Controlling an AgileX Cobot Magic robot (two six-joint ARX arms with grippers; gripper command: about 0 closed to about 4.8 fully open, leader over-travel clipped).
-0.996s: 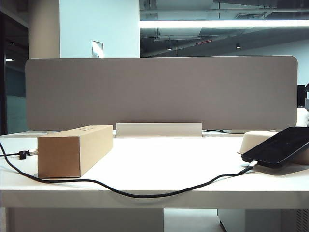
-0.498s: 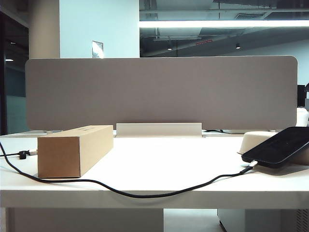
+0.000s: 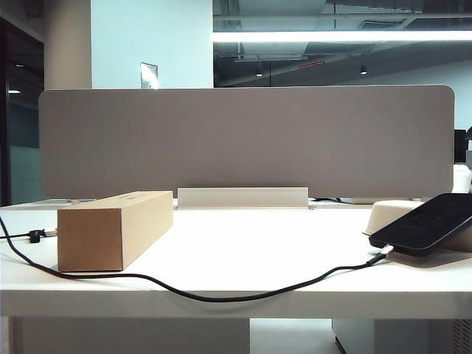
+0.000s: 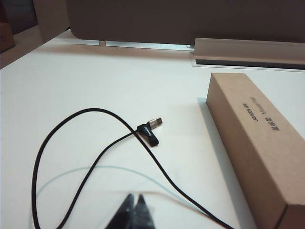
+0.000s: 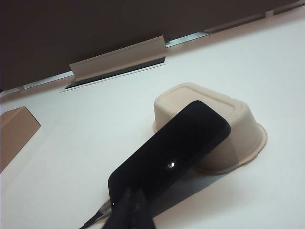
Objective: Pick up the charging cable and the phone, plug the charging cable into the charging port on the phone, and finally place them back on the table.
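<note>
Apparently nothing has shifted: your cable (image 3: pixel 221 297) sits plugged into the phone (image 3: pixel 428 223) at three o'clock on the surface (image 3: pixel 243 243); left end effector (image 4: pixel 134 205) and right end effector (image 5: pixel 132 202) both closed, empty.

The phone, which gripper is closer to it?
Right. The right gripper, shut, sits by the phone on the tray. The left gripper, shut, is over the charging cable.

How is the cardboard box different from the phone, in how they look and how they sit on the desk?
The box is matte brown cardboard; the phone is glossy black. The box is a thick long block; the phone is a thin slab. The box lies flat on the table; the phone leans tilted against an upturned cream tray, with the cable at its low end. Neither is held.
</note>
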